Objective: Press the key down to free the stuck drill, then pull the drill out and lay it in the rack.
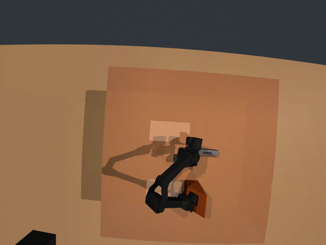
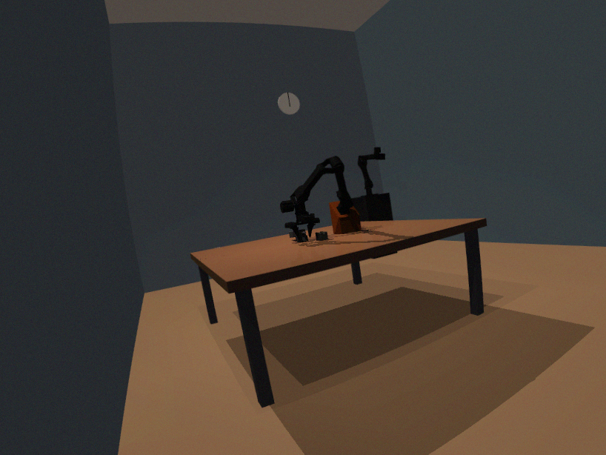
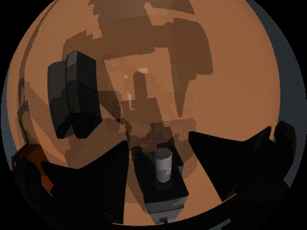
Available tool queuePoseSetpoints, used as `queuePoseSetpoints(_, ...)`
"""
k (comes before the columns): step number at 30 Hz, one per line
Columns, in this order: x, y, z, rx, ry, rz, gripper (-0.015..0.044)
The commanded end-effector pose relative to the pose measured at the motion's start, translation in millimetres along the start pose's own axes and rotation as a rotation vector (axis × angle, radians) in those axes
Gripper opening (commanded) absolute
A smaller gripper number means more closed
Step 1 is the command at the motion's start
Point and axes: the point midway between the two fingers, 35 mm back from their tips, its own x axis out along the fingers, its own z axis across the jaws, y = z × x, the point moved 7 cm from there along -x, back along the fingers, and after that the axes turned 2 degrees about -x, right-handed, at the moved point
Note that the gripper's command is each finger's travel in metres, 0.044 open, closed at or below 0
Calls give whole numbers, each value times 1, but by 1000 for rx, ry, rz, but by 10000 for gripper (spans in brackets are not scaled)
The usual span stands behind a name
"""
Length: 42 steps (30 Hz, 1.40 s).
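Note:
The drill shows as a pale grey cylinder standing upright in the dark end of a block-shaped holder. A small dark piece on the holder looks like the key; whether it is pressed down cannot be told. My gripper points down over the holder. It is open, with one finger on each side of the drill and gaps visible on both sides. The rack seems to be the dark grooved block, standing apart from the holder. The arm hides the drill in the top view.
An orange wedge-like block stands beside my arm's base. The wooden table carries pale rectangular patches. A second arm stands on a black stand behind the table.

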Motion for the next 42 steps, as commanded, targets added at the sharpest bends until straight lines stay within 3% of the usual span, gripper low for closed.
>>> queuePoseSetpoints(1,0,0,0,-1,1,0,177)
queuePoseSetpoints(7,0,0,0,-1,1,0,20)
queuePoseSetpoints(10,0,0,0,-1,1,0,0)
queuePoseSetpoints(42,-3,-32,0,10,-4,-6,0)
